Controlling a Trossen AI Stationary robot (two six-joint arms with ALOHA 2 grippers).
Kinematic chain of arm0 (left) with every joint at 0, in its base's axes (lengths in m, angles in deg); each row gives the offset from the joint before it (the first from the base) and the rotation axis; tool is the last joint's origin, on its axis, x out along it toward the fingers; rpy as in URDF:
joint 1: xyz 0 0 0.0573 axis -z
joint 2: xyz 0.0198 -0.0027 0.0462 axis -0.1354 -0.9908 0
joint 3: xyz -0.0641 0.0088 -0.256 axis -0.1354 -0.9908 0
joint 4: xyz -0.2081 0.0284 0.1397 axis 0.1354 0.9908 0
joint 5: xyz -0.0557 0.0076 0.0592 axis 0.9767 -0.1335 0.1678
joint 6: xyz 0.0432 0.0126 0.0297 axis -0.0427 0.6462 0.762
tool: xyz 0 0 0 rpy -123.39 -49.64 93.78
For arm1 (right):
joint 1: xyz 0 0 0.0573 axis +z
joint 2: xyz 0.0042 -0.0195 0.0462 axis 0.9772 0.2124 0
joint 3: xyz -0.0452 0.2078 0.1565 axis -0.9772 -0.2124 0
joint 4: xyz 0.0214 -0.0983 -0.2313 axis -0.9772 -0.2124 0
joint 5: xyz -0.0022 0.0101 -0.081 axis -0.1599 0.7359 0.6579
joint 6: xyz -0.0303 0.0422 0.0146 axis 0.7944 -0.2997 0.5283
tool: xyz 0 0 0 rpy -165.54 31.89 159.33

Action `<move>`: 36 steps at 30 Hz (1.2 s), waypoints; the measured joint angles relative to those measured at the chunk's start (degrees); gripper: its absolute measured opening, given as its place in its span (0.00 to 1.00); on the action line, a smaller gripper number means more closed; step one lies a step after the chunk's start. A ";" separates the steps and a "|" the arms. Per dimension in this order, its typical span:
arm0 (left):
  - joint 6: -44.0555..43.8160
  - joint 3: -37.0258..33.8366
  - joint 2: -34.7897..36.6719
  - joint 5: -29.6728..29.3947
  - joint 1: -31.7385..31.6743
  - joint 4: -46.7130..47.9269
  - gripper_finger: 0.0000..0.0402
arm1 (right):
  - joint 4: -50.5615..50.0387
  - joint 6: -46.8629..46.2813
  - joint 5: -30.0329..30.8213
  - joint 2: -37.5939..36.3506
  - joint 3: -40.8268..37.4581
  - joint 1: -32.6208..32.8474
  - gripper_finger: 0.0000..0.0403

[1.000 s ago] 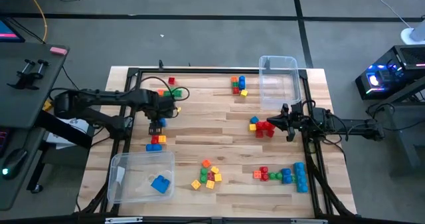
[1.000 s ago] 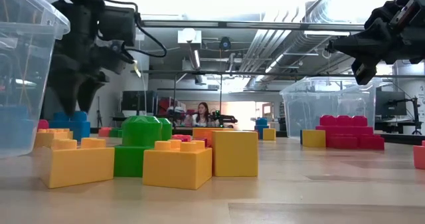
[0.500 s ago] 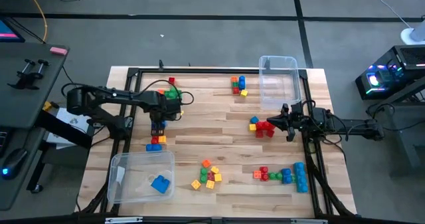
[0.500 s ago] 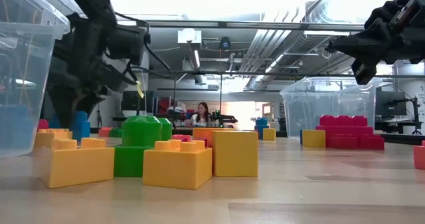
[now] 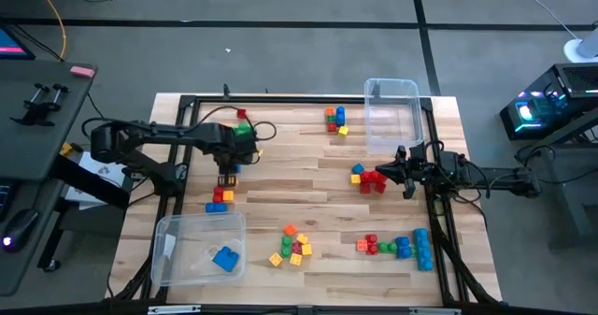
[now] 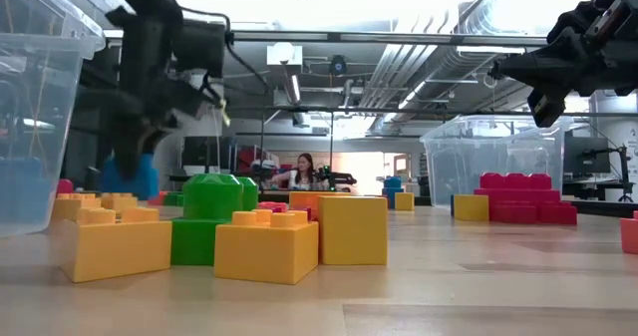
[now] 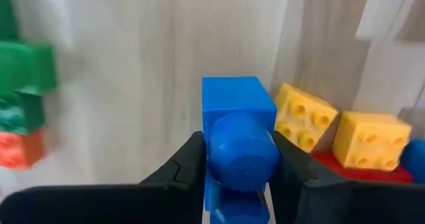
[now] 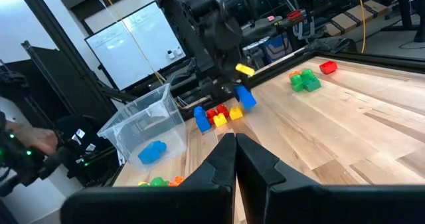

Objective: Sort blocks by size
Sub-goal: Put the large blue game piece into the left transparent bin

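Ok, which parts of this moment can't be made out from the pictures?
- Blue plastic brick in the left hand: its lower end, left wrist view, hidden between the fingers.
- Same hand, low view: motion-blurred.
- Clear plastic bin holding a blue block, low view: cut by the picture's edge.

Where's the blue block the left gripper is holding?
The blue block sits between the left gripper's fingers, lifted off the table on its left side in the high view, just above the small red, yellow and blue cluster.
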 joint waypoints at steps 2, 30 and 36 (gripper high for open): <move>0.00 1.51 1.20 0.00 -0.33 -0.10 0.22 | 0.00 -0.01 0.00 0.02 0.01 0.00 0.01; -57.84 16.22 16.81 -1.71 43.50 -0.28 0.21 | 0.00 0.00 -0.01 -0.02 0.00 0.00 0.01; -62.00 16.71 14.77 8.40 47.58 0.26 0.21 | 0.00 0.00 -0.02 -0.02 0.02 0.00 0.01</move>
